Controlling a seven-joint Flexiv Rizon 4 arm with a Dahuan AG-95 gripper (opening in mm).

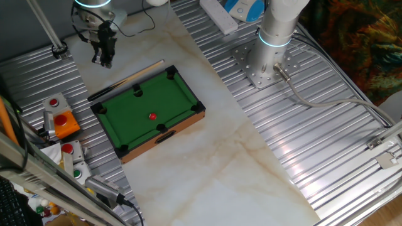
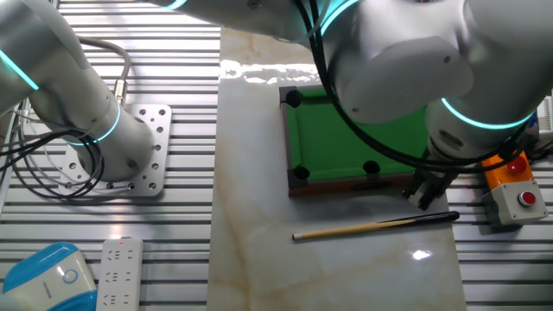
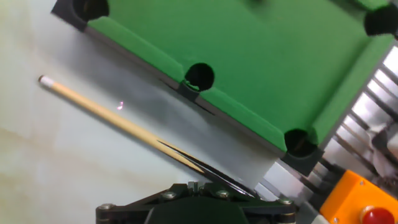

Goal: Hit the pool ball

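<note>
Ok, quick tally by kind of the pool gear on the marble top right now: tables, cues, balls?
Toy pool table: 1
Cue: 1, lying on the marble beside the table's long side
Pool ball: 1, red, on the felt
Total: 3
The gripper hovers over the cue's dark butt end, holding nothing.

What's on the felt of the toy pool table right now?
Only the red pool ball lies on the toy pool table. The cue lies outside, beside its rail. In the other fixed view the arm hides part of the felt.
</note>
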